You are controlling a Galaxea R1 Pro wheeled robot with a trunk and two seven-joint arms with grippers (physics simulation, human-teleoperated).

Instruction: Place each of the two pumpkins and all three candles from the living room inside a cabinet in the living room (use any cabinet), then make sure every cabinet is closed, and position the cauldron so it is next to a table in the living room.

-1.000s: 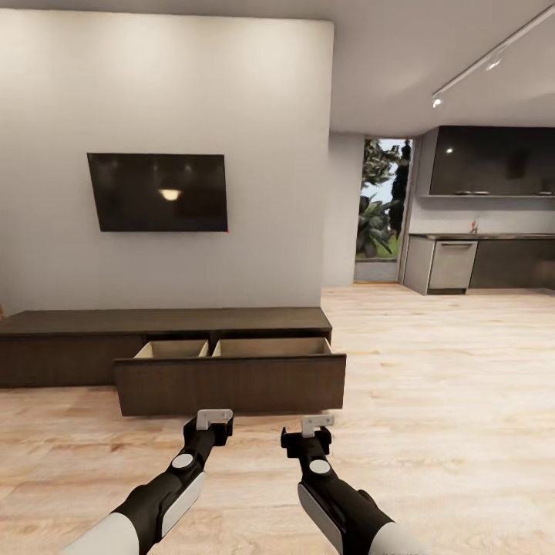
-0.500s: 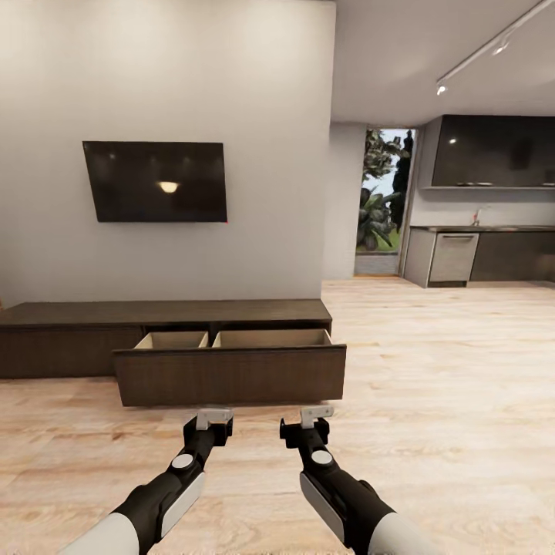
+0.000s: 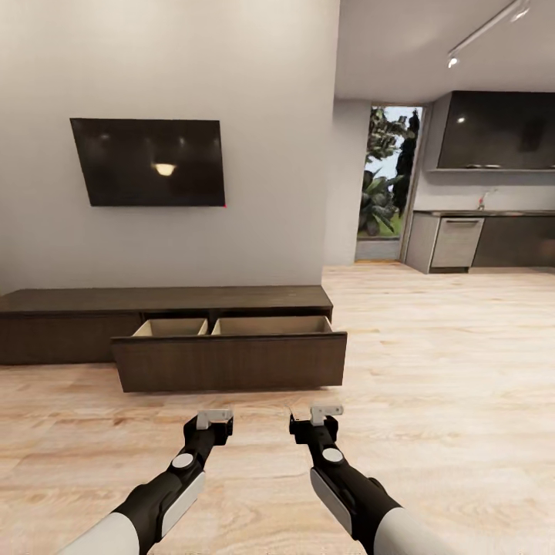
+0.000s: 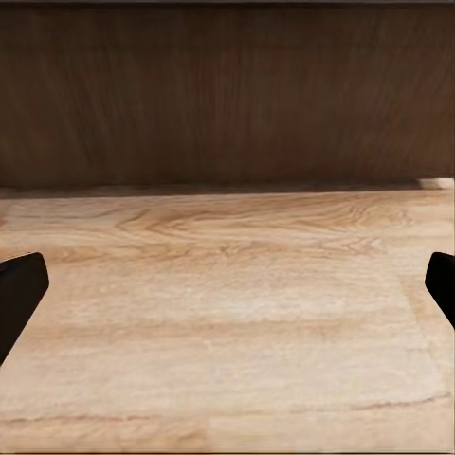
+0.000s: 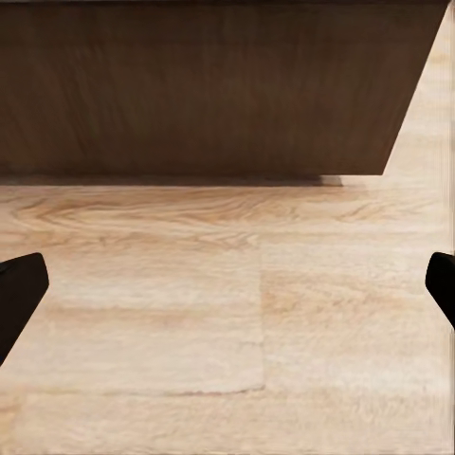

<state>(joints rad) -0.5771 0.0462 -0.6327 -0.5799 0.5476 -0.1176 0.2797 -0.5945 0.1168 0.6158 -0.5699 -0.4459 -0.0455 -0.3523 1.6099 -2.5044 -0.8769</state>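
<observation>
Your left gripper [image 3: 213, 418] and right gripper [image 3: 326, 414] hang low over the wooden floor [image 3: 432, 385], both spread wide with nothing between the fingers; each wrist view shows only dark fingertips [image 4: 19, 294] at the edges. Ahead of them stands the cabinet [image 3: 162, 301] along the far wall, its wide drawer [image 3: 229, 359] pulled out and showing pale insides. Since a second ago the whole view has shifted: cabinet and television [image 3: 148, 161] sit higher and slightly left, so your camera moved. The right gripper has edged right.
</observation>
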